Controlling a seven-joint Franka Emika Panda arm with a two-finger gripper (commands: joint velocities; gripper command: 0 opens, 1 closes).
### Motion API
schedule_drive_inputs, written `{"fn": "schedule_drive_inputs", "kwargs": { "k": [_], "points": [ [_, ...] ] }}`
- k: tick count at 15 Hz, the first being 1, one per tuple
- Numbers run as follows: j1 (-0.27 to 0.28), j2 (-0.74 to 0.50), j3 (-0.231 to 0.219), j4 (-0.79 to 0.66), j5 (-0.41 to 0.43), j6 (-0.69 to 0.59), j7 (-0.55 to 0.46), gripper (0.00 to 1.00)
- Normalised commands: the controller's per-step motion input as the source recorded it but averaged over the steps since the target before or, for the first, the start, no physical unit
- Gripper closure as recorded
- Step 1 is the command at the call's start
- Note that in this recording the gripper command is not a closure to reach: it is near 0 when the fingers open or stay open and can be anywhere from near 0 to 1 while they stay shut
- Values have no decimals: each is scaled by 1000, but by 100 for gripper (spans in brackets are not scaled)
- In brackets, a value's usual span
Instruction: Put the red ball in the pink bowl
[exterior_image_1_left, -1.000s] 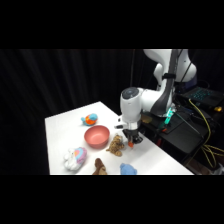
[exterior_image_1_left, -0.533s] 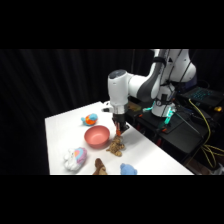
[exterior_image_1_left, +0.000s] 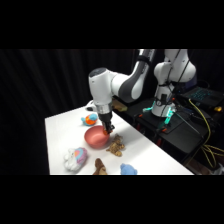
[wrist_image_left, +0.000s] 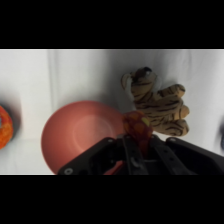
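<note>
Red ball (wrist_image_left: 136, 126) sits pinched between the fingers, closed on it, over the pink bowl's (wrist_image_left: 80, 135) rim beside a striped tiger plush (wrist_image_left: 157, 102) in the wrist view. From the side, the gripper (exterior_image_1_left: 106, 131) has swung left from the plush (exterior_image_1_left: 117, 145) to the bowl (exterior_image_1_left: 95, 137) on the counter (exterior_image_1_left: 65, 125).

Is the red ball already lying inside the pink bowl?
No, the red ball is held between the fingers of the gripper at the edge of the pink bowl, whose inside is empty.
</note>
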Motion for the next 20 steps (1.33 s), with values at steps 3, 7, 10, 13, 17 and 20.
{"fn": "schedule_drive_inputs", "kwargs": {
  "k": [3, 7, 10, 13, 17, 20],
  "points": [
    [-101, 331, -41, 514, 34, -289, -109, 34],
    [-49, 221, -8, 354, 72, -241, -80, 34],
    [-2, -6, 20, 140, 88, -197, -53, 0],
    [17, -284, 29, -132, 80, -96, -54, 0],
    [-14, -537, 47, -400, 134, -70, -122, 0],
    [-23, -589, 12, -430, 109, -51, -136, 0]
  ]
}}
